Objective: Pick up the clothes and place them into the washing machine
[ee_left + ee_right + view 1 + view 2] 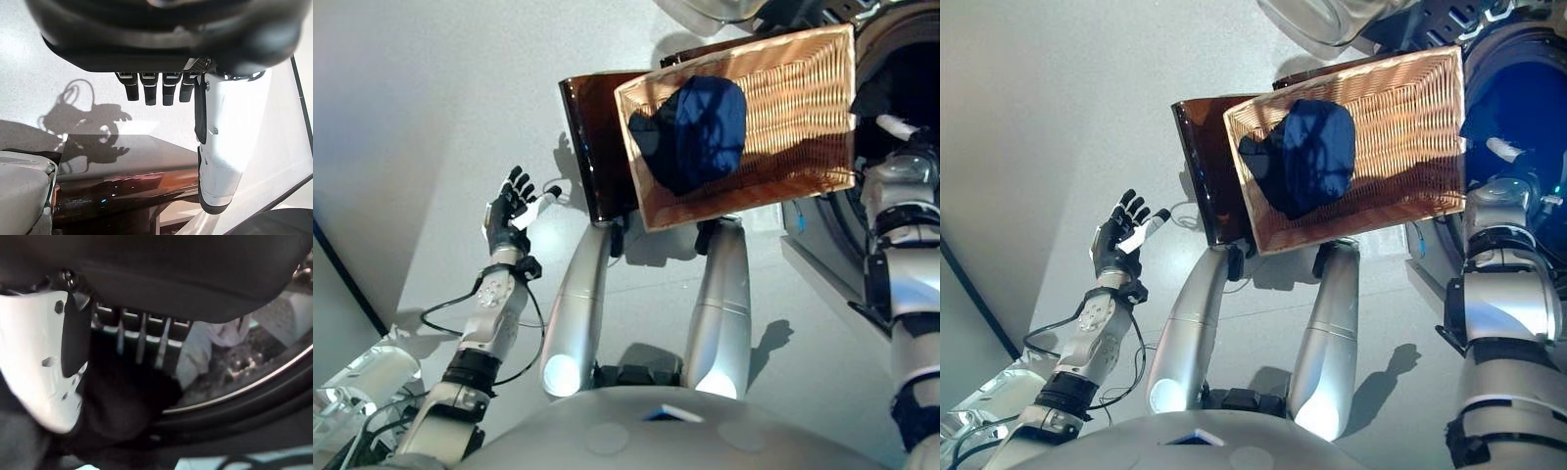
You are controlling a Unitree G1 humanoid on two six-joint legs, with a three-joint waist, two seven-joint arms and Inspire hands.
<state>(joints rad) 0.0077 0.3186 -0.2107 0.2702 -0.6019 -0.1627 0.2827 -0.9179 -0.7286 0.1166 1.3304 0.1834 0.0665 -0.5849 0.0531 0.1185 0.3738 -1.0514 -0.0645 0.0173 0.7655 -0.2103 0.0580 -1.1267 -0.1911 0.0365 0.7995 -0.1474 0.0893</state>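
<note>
A wicker basket (773, 59) rests on a dark brown table (592, 147) and holds a dark blue garment (695, 132). To its right is the washing machine's round opening (906, 69). My right hand (898, 124) is at that opening, closing on a dark garment (122, 401) that hangs between its white thumb (39, 362) and fingers over the drum's rim (244, 391). Light-coloured clothes (215, 338) lie inside the drum. My left hand (509, 211) hovers open over the floor, left of the table, holding nothing.
The washing machine's open door (1322, 24) shows at the top edge, behind the basket. A clear plastic object (362, 382) sits at the lower left. Light grey floor stretches to the left of the table.
</note>
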